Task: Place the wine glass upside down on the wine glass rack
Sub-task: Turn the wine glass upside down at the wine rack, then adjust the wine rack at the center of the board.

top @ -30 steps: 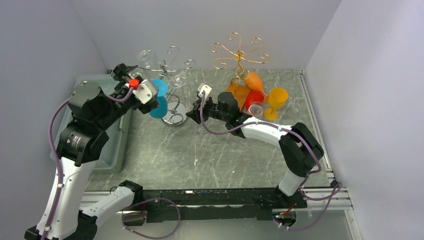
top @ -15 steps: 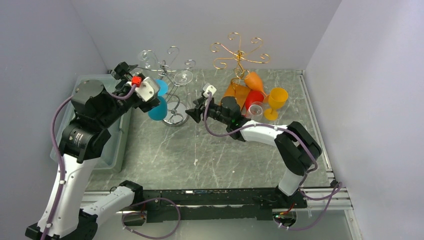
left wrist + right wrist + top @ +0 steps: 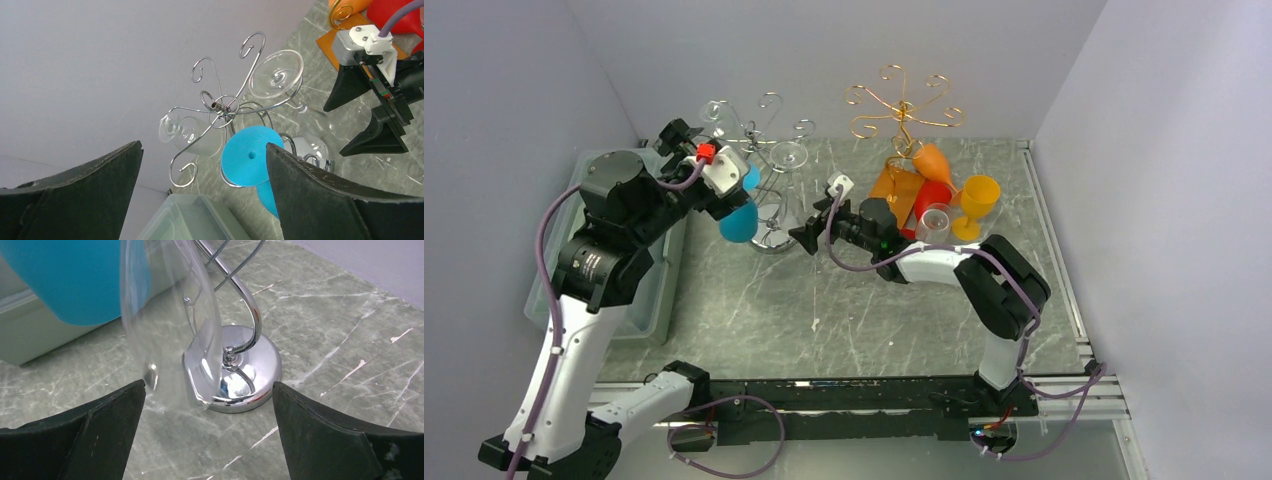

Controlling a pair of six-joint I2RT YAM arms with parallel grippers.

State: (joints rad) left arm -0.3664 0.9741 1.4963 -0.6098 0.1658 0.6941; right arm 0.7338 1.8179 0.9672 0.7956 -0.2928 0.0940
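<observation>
Top external view had the left gripper (image 3: 679,135) raised beside the silver wire rack (image 3: 220,106), its fingers spread wide and holding nothing. On that rack the clear wine glass (image 3: 789,157) hung upside down from a hook, foot uppermost and bowl pointing at the chrome base. The right gripper (image 3: 807,238) sat low by that base, its jaws fully apart. In the right wrist view the bowl hung in front of and between the fingers without either one touching it.

The hanging step looked finished and the letting-go step was in hand. The next move seemed to call for a straight, level retreat of the right arm, so that neither finger brushed the bowl and set it swinging.

Around this, a grey plastic bin (image 3: 652,290) stood at the left table edge. A blue wine glass (image 3: 739,222) hung just beside the clear one, the closest thing to knock. Behind the right wrist stood a gold wire rack (image 3: 902,100) with an orange glass (image 3: 932,160) and a red glass (image 3: 931,197), then a small upright clear glass (image 3: 936,220) and a yellow goblet (image 3: 976,200), which crowded any wide backward swing.
</observation>
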